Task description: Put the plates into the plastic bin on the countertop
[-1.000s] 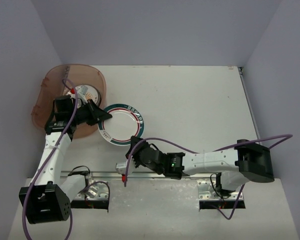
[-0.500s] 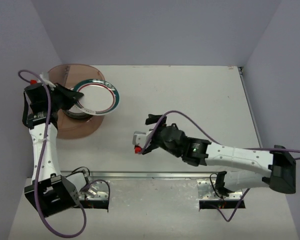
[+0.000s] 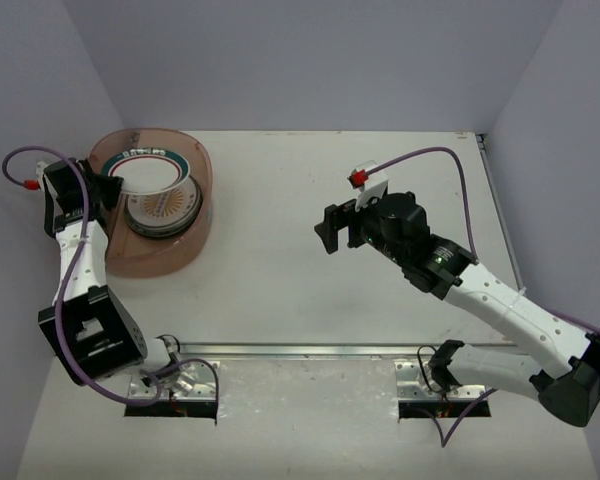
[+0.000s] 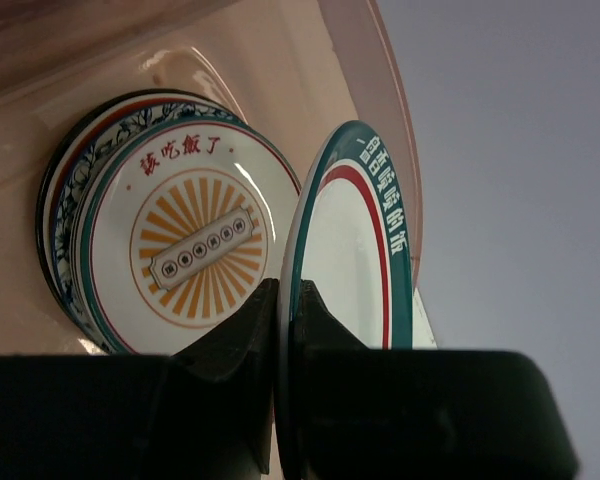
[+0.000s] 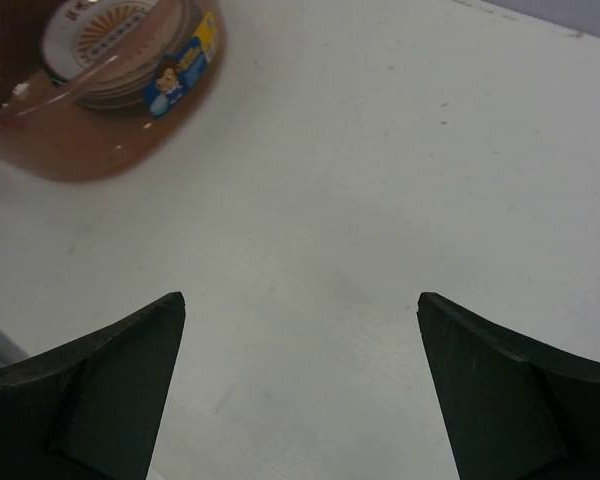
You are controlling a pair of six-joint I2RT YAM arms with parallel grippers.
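Observation:
My left gripper point(image 3: 110, 186) is shut on the rim of a teal-rimmed lettered plate point(image 3: 145, 176) and holds it over the plastic bin point(image 3: 195, 245). In the left wrist view the held plate point(image 4: 355, 250) is edge-on between the jaws of the left gripper point(image 4: 292, 295). Under it in the bin lies a stack of plates point(image 4: 190, 245) with an orange sunburst plate on top point(image 3: 167, 208). My right gripper point(image 3: 327, 230) hangs open over the bare countertop point(image 3: 380, 290), with nothing between its fingers point(image 5: 110, 370).
In the right wrist view the bin point(image 5: 80, 140) and its stack of plates point(image 5: 110, 25) lie far off at the top left. A metal rail point(image 3: 310, 350) runs along the table's near edge. Grey walls close in the left, back and right sides.
My left gripper has carried the teal-rimmed plate from mid-air beside the bin to above the stack in it. My right gripper has opened and swung to the right and toward the back of the table.

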